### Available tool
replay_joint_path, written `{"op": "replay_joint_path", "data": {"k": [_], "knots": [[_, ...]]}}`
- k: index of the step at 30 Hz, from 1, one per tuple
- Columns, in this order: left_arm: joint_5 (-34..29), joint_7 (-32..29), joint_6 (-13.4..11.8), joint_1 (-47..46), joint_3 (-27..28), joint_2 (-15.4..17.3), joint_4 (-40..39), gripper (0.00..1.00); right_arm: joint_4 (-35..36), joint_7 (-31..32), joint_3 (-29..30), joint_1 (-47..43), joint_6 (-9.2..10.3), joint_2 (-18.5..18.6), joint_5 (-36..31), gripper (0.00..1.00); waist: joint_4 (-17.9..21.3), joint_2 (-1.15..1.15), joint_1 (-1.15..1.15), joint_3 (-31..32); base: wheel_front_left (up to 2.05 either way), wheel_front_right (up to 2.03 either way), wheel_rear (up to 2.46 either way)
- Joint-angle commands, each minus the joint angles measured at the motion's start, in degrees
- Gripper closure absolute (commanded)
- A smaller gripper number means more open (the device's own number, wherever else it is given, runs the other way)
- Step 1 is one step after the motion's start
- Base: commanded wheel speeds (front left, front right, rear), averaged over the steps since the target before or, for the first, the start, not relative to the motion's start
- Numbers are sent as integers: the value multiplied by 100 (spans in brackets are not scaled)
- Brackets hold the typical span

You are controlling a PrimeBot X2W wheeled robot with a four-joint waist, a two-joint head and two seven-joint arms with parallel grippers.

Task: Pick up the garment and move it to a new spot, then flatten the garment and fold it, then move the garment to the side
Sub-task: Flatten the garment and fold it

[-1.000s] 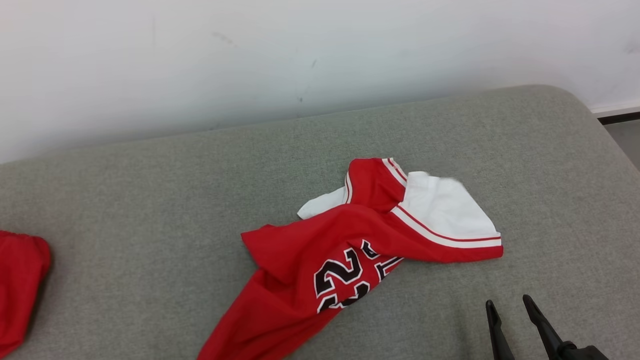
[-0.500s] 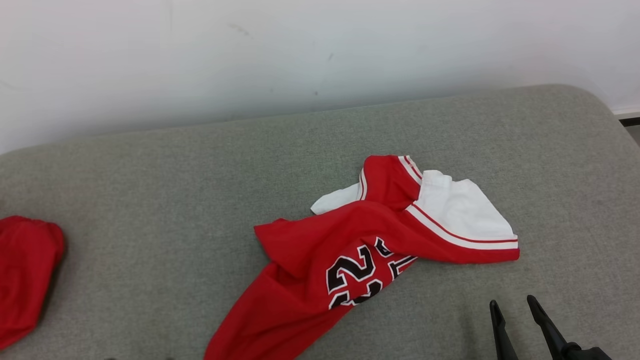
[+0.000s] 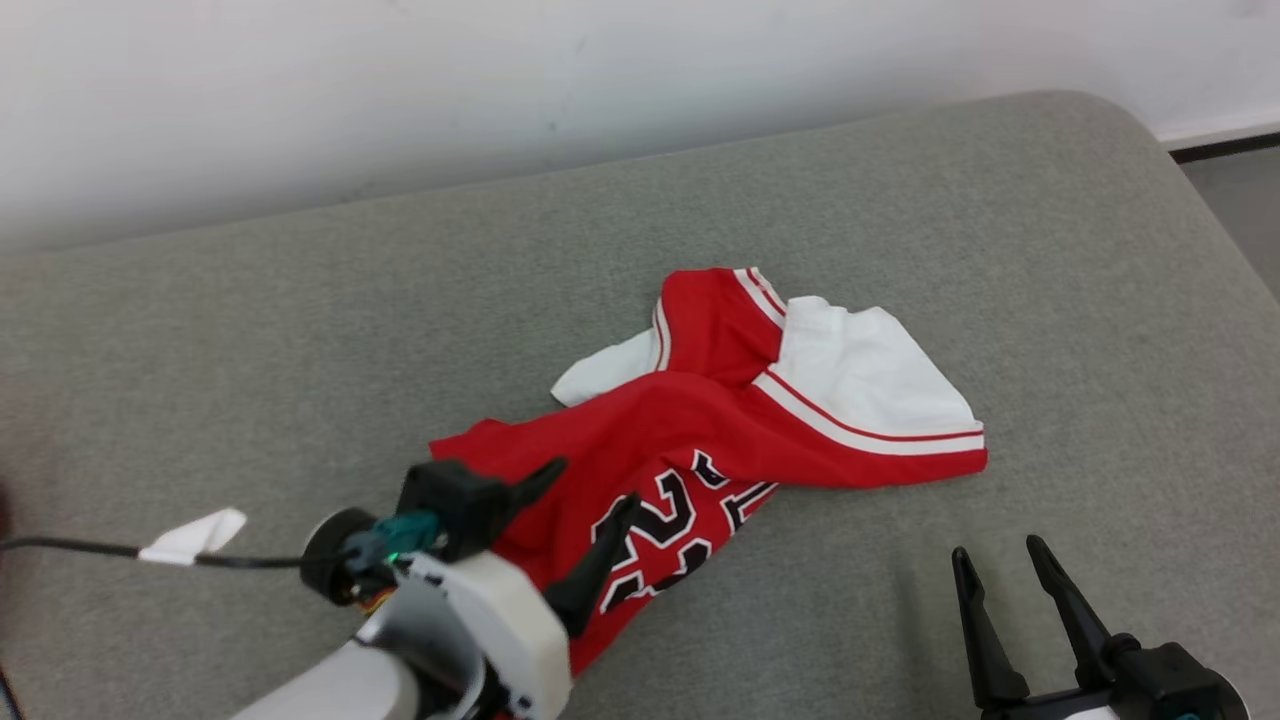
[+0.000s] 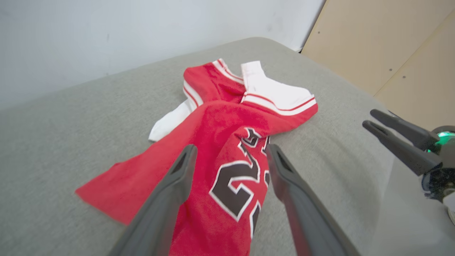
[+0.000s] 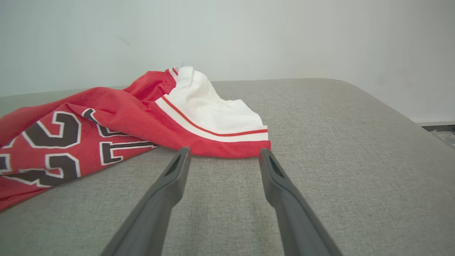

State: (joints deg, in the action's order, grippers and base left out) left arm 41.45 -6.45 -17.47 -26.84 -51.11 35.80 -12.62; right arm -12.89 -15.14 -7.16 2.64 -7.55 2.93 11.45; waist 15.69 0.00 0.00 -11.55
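Red basketball jersey (image 3: 720, 430) lies crumpled on the grey cushion (image 3: 200, 350), neither flattened nor folded. Left tool (image 3: 595, 482) hovers spread over its seven-o'clock end; right tool (image 3: 997, 550) sits spread, empty, at five o'clock.

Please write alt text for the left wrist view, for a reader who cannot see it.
A crumpled red and white jersey with black numbers lies on a grey cushion, with the open left gripper reaching over its numbered part. The open right gripper shows at the right edge, off the jersey; a pale wall and beige panels stand behind.
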Motion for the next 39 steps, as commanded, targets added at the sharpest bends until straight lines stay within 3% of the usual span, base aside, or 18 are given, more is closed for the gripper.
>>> {"op": "replay_joint_path", "data": {"k": [1,4,11,17,23,31,32,33,34,35,39], "knots": [[-28,-105,117,-357,-43,-249,243,0,15,2,-39,98,14,4,127,0,318,0,0,-255,0,0,0],[-34,-289,368,-920,-149,-710,827,0,32,2,-75,178,14,2,225,0,576,0,0,-412,0,0,0],[122,-545,868,-1822,-239,-1432,2210,0,38,2,-196,298,14,0,418,0,1065,0,0,-677,0,0,0],[101,-669,1174,-2343,-333,-1780,3159,0,58,2,-270,358,14,1,474,0,1285,0,0,-819,0,0,0],[32,-680,1347,-2687,-375,-1918,3937,0,43,2,-345,444,14,1,521,0,1424,0,0,-878,0,0,0],[194,-661,1671,-2798,-442,-2117,4503,0,29,2,-408,406,14,1,549,0,1512,0,0,-885,0,0,0],[226,-648,1724,-2793,-442,-2157,4530,15,25,2,-413,406,14,1,553,0,1519,0,0,-885,0,0,0],[247,-601,1754,-2796,-428,-2197,4562,67,23,2,-418,408,14,0,559,0,1525,0,0,-886,0,0,0],[262,-604,1791,-2799,-439,-2221,4611,96,22,2,-419,412,14,1,568,0,1529,0,0,-889,0,0,0],[268,-596,1802,-2800,-455,-2233,4659,100,18,2,-421,417,14,0,574,0,1532,0,0,-891,0,0,0],[184,-504,1859,-2834,-533,-2295,4878,100,8,2,-448,456,14,1,584,0,1566,0,0,-907,0,0,0]]}}
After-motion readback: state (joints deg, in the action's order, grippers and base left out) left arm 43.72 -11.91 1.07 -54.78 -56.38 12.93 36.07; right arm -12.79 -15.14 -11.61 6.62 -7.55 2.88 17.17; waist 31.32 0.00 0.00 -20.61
